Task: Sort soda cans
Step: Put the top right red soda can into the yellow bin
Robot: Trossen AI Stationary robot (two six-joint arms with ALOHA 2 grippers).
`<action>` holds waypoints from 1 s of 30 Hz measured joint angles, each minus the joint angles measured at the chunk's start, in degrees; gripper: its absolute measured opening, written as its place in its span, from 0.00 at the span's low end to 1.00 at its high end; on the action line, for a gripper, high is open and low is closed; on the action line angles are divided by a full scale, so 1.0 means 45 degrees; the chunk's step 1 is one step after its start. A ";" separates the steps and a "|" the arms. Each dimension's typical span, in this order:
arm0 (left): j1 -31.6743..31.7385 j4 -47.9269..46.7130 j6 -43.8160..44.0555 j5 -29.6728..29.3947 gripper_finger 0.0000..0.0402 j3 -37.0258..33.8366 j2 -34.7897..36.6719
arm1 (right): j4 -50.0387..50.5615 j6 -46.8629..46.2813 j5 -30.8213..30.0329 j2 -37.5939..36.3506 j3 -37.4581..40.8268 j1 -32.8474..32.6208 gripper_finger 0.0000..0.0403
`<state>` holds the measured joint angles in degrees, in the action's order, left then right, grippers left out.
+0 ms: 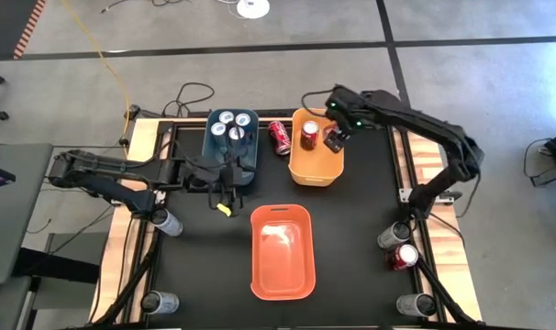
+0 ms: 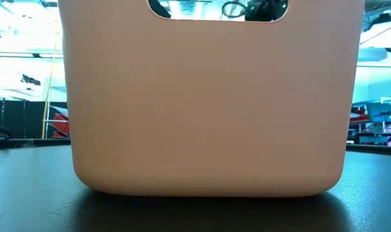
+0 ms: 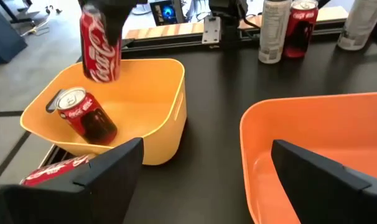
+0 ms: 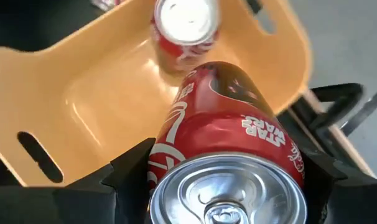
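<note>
My right gripper [image 1: 335, 139] hangs over the yellow bin [image 1: 316, 163], shut on a red soda can [image 3: 101, 46]. Another red can [image 3: 86, 115] stands inside that bin. A third red can [image 1: 279, 137] lies on its side on the table between the yellow bin and the blue bin [image 1: 230, 156]. The blue bin holds several cans [image 1: 230, 126] with silver tops. My left gripper [image 1: 225, 188] is at the blue bin's near end, open, with nothing between its fingers [image 3: 114, 168]. My right gripper pinches the red can's side wall [image 4: 176, 134] between its two fingers, near the can's top end [image 4: 229, 186]. The fingers come from above, slanting down, and lie along the can. The can hangs nearly upright below them, clear of the yellow bin.
An orange bin [image 1: 282, 275] stands at the table's near middle and fills the low view [image 2: 208, 96]. More cans stand along the table's edges: two at the left [image 1: 168, 222] [image 1: 159, 302], three at the right [image 1: 393, 236] [image 1: 405, 257] [image 1: 414, 304].
</note>
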<state>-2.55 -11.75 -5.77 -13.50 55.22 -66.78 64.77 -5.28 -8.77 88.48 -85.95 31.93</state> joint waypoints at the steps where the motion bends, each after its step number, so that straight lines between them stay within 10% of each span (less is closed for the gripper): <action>1: 0.0003 -0.0005 -0.0096 -0.0008 0.87 0.0000 -0.0001 | -0.0036 0.0125 0.0120 0.0246 -0.0023 0.0053 0.72; 15: 0.0335 -0.0016 -0.0486 -0.0199 0.87 0.0000 0.0008 | -0.0142 0.1625 0.0417 0.3931 -0.0764 0.1025 0.72; 30: 0.0442 -0.0149 -0.0934 -0.0191 0.87 0.0000 0.0008 | -0.0664 0.2660 0.0355 0.4549 -0.1617 0.1292 0.94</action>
<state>-0.56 -12.42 -9.97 -14.36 55.22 -66.74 61.78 6.68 -7.17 108.95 -93.23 37.75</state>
